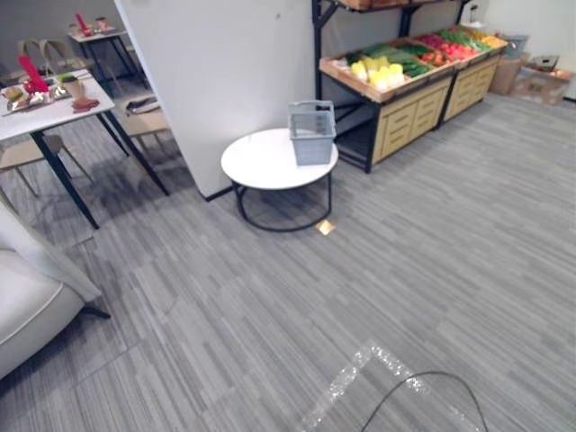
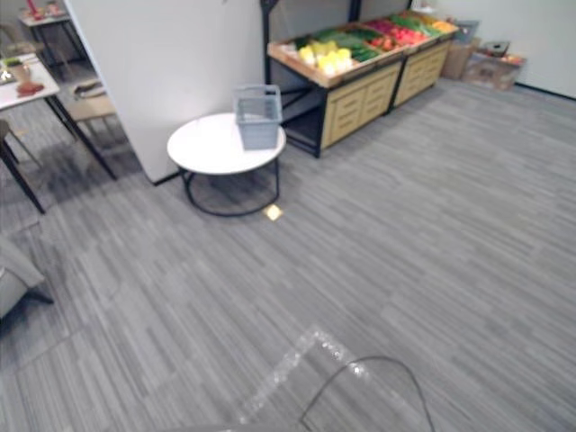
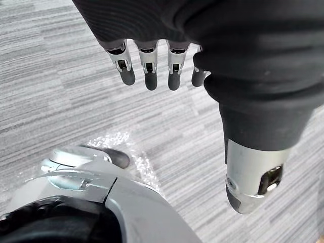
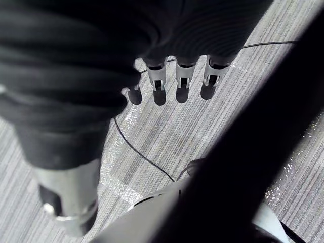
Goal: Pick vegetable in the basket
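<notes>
A grey plastic basket (image 1: 312,132) stands upright on the right part of a round white table (image 1: 261,160), handle up. Behind it a wooden produce stand (image 1: 396,85) carries yellow, green and red vegetables (image 1: 378,70). My left hand (image 3: 152,63) hangs over the grey carpet with relaxed fingers and holds nothing. Over the carpet too, my right hand (image 4: 174,73) has its fingers relaxed and is empty. Both hands are far from the basket and the stand.
A white wall panel (image 1: 216,81) rises behind the round table. A dining table (image 1: 49,103) with dishes and chairs stands at the left, a pale sofa (image 1: 27,306) at the lower left. Cardboard boxes (image 1: 535,81) lie far right. A small yellow tag (image 1: 325,228) lies on the carpet.
</notes>
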